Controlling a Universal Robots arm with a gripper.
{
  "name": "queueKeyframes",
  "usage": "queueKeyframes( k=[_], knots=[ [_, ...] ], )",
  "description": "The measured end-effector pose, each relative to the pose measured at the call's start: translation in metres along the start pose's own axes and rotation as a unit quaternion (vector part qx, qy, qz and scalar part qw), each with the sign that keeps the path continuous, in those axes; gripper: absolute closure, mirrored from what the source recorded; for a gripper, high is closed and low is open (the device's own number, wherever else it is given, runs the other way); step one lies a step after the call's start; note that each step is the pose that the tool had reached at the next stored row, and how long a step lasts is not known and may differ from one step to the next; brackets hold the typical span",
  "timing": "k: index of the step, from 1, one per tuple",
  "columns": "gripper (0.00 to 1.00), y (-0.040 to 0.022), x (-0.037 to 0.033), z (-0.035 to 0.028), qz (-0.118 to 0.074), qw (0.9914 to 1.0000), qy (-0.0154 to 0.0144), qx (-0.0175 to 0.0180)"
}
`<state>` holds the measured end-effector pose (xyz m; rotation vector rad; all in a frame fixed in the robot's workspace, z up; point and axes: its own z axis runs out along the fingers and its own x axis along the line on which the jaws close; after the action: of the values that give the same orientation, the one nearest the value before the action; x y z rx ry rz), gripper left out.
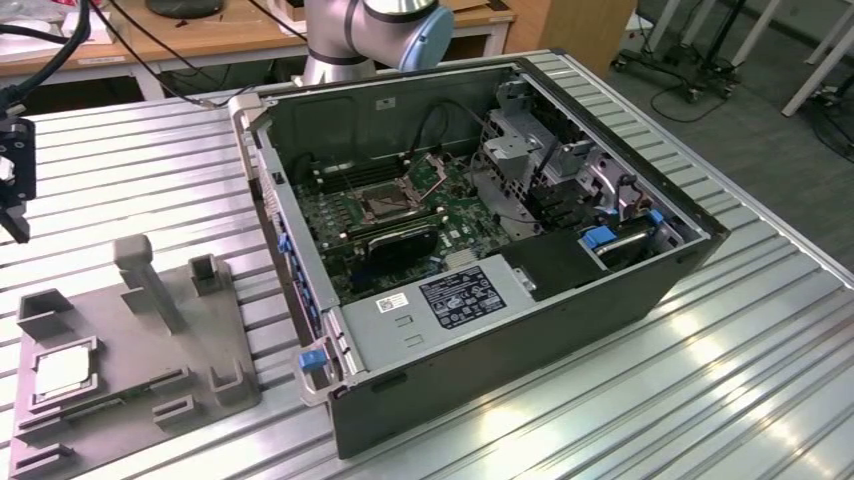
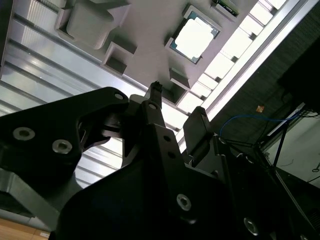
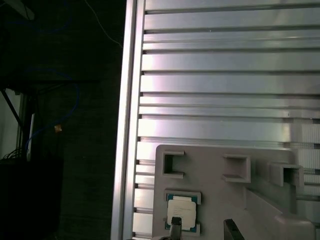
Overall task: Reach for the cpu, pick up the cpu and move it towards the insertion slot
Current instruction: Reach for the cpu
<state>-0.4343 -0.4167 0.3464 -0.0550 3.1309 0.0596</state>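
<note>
The cpu (image 1: 60, 372) is a small pale square chip lying flat in a recess of the grey plastic tray (image 1: 147, 350), at the exterior view's left. It also appears in both wrist views, cpu (image 2: 194, 39) and cpu (image 3: 181, 212). My gripper (image 1: 16, 220) hangs at the far left edge of the exterior view, above the tray and clear of the chip. Its two fingers stand apart with nothing between them in both wrist views, gripper (image 2: 178, 105) and gripper (image 3: 202, 227). The insertion slot (image 1: 378, 205) is a square metal-framed socket on the board inside the open computer case.
The open black computer case (image 1: 534, 330) stands on the ribbed aluminium table (image 1: 694, 400), with a white-labelled power supply (image 1: 447, 300) along its near side. Upright posts (image 1: 147, 280) rise from the tray. The table edge (image 3: 127, 125) runs close beside the tray, and the arm's base (image 1: 354, 40) stands behind the case.
</note>
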Motion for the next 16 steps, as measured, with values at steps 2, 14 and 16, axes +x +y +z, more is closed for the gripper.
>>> queueKeyframes(
  k=[2,14,16],
  knots=[
    [0.55,0.0,0.0,0.0,0.0,1.0,0.0,0.0002],
    [0.55,-0.0129,0.0022,0.0035,-0.004,0.99999,0.0001,0.0004],
    [0.54,-0.016,0.003,0.0045,-0.004,0.99999,0.0001,0.0003]
  ],
)
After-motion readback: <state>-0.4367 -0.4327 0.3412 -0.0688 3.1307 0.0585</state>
